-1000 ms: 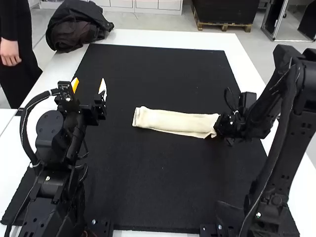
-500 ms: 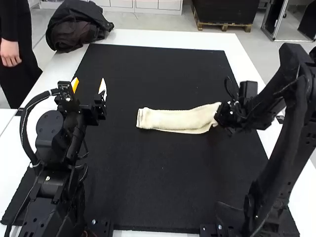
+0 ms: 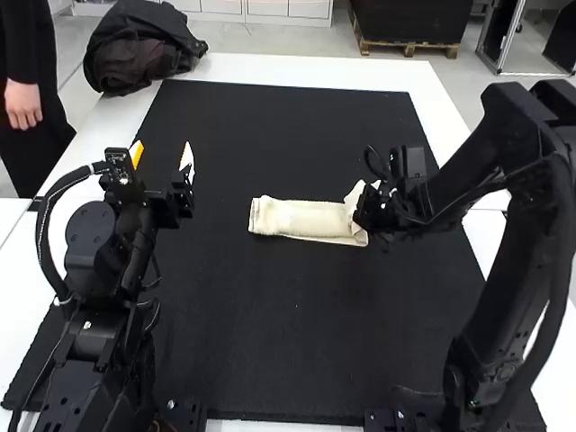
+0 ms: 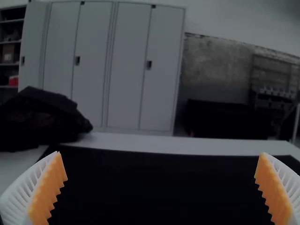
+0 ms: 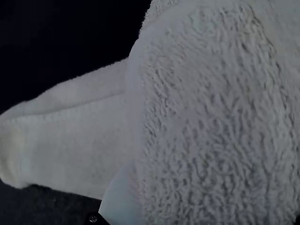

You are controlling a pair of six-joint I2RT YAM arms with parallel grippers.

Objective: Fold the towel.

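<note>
Starting at the left, see the left gripper point(image 3: 162, 155) well apart from the cloth, fingers point(image 4: 48, 190) spread wide and holding nothing. Next along, near the middle of the black mat point(image 3: 270, 342), find the towel point(image 3: 301, 219), laid out as a narrow, layered strip; would count the lengthwise folding as done. Farther right, see the strip's right end raised and beginning to double back over the flat part, so would put the crosswise fold at partly made. At that end, find the right gripper point(image 3: 363, 212), to all appearance closed on the raised cloth. Left to do, by this look: carry the end over leftward, lay it down, let go and smooth if needed.
</note>
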